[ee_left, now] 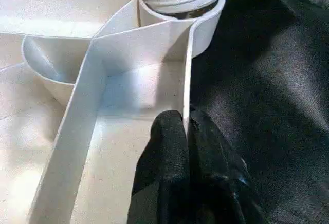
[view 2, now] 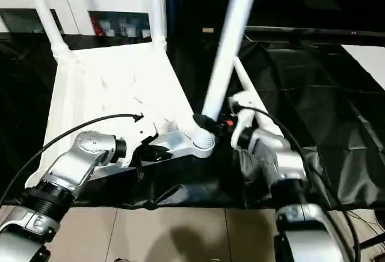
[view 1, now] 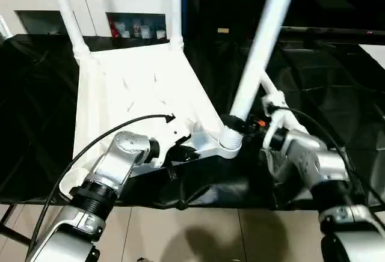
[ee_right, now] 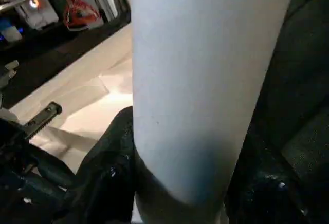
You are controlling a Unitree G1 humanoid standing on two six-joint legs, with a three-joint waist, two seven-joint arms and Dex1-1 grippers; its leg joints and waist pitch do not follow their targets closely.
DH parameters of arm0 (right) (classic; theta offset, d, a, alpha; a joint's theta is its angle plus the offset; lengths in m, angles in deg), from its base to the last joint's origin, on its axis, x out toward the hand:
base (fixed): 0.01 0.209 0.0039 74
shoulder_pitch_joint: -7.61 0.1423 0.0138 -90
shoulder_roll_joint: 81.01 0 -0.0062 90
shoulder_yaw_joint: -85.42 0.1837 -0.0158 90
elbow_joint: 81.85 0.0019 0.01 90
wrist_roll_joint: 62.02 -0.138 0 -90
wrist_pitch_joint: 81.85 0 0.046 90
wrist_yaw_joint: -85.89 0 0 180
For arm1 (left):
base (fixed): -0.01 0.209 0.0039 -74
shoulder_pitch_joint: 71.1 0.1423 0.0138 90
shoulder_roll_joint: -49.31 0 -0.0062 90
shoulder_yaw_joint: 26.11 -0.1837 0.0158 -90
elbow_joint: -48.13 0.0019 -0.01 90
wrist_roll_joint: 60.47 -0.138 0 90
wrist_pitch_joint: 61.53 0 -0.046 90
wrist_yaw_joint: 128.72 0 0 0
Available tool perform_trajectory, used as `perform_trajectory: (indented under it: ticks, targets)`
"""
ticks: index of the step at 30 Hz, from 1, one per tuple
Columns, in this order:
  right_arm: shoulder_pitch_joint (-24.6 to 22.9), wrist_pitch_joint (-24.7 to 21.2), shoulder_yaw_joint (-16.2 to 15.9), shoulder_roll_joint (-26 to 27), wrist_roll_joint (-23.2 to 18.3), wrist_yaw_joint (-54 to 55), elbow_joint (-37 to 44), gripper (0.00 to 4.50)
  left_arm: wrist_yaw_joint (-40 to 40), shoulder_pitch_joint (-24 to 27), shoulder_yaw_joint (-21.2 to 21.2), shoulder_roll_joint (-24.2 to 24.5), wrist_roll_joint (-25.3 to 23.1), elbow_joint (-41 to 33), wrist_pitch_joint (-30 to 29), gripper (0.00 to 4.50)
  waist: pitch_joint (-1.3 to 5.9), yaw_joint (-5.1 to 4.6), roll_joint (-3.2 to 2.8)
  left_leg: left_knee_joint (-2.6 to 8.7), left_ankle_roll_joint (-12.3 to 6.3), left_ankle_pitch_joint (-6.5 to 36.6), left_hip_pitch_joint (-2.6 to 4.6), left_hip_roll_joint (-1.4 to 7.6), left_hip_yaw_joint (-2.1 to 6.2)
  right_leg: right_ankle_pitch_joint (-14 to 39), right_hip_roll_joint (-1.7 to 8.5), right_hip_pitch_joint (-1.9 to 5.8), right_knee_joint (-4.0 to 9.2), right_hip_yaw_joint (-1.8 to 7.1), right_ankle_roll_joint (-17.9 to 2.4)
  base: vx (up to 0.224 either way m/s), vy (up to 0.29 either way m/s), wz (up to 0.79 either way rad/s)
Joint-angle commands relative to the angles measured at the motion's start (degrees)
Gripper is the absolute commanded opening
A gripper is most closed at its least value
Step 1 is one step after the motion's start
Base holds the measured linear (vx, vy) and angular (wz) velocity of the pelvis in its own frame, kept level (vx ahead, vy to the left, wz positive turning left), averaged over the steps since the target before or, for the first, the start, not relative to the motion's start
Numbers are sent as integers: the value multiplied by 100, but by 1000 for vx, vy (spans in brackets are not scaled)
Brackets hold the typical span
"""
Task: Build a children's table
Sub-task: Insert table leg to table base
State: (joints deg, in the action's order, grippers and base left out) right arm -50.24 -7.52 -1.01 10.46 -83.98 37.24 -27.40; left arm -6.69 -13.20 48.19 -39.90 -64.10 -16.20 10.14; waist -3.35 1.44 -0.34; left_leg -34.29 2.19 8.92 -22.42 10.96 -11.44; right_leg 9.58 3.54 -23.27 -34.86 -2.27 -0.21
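The children's table [view 1: 138,94] lies upside down on the black-covered surface [view 1: 337,82]. The left claw [ee_left: 187,131] is pinched shut on the thin rim beside the near corner socket [view 1: 230,143]. The right claw [ee_right: 180,183] grips the leg [view 1: 258,51] standing in that socket. The plastic looks light, stiff and smooth, so a low hold on the leg seems best. I can read no writing.

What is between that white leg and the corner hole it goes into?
Nothing visible. The right hand grips the leg, whose threaded end already sits in the socket. The left hand pinches the tabletop rim beside it.
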Motion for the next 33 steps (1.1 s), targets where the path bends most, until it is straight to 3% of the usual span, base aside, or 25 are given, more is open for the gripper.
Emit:
perform_trajectory:
  ticks: [1, 8, 12, 21, 26, 31, 33]
  targets:
    - [-283, -16, 83, 12, 37, 131, -135, 188, 146, -24, 196, -34, 228, -65, -30, 0, 411, 11, 54, 366, -190, 1525, 144, 204, 119, 1848, 399, 214, 493, 197, -1191, 0, 0, 0]
    - [-714, 478, 71, 111, 162, 186, 85, 188, 269, -86, 232, -67, 213, 31, -12, 0, 403, 19, 48, 381, -153, 1642, 153, 208, 124, 1993, 399, 193, 516, 197, -1135, 0, 0, 0]
    - [-960, 877, -128, 127, 459, 350, 305, 188, 324, -124, 251, -86, 203, 94, 18, 0, 386, 13, 45, 399, -126, 1741, 153, 207, 132, 2173, 396, 177, 535, 196, -1067, 0, 0, 0]
    - [-1036, 884, -611, 52, 839, 314, 631, 188, 341, -140, 253, -76, 180, 123, 35, 0, 367, -20, 89, 406, -77, 1995, 169, 200, 148, 2658, 402, 147, 588, 205, -895, 0, 0, 0]
    - [-852, 665, -756, 18, 863, 148, 506, 188, 242, -125, 192, -50, 179, 107, 50, 0, 362, -44, 92, 410, -88, 2034, 161, 199, 159, 2685, 404, 145, 585, 198, -907, 0, 0, 0]
    - [-111, 435, -812, -1, 831, -374, -235, 188, -53, -201, 44, 44, 160, 74, 75, 0, 359, -117, 115, 400, -68, 2156, 150, 193, 171, 2802, 415, 143, 594, 186, -948, 0, 0, 0]
    - [-31, 412, -850, -29, 840, -492, -320, 188, -100, -223, 22, 60, 155, 73, 78, 0, 361, -115, 116, 400, -58, 2145, 161, 205, 171, 2747, 417, 133, 589, 192, -974, 0, 0, 0]
